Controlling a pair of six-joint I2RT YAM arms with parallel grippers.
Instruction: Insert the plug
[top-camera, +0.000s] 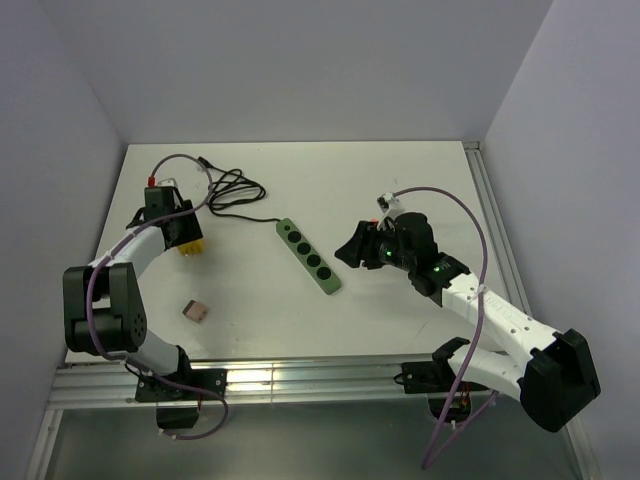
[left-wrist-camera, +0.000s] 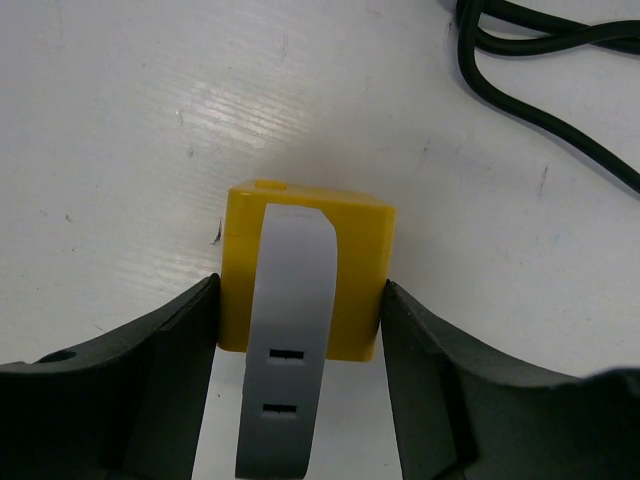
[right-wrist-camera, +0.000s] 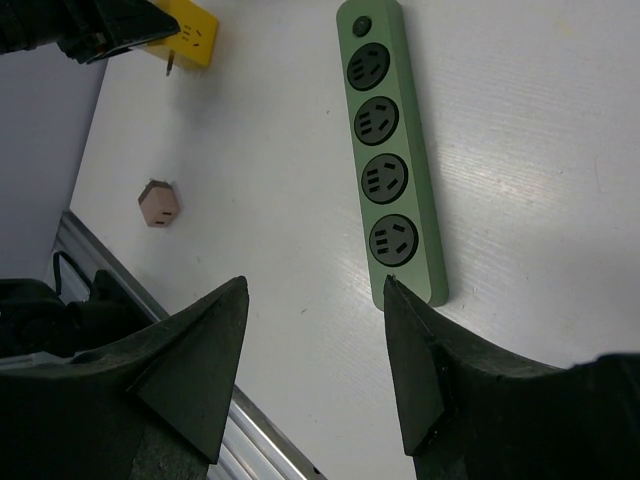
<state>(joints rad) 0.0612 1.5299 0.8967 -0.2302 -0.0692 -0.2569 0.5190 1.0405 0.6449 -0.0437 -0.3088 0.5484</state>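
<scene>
The plug is a yellow block held in my left gripper over the white table at the left; it also shows in the right wrist view. My left gripper straddles it, with a black finger pressed against each side, and a grey slotted strip crosses its top. The green power strip with several black sockets lies mid-table, empty. My right gripper hovers open above the strip's near end, holding nothing; it sits just right of the strip.
A black cable coils from the strip's far end toward the back left, close to the plug. A small brown hexagonal adapter lies near the front left. An aluminium rail runs along the near table edge.
</scene>
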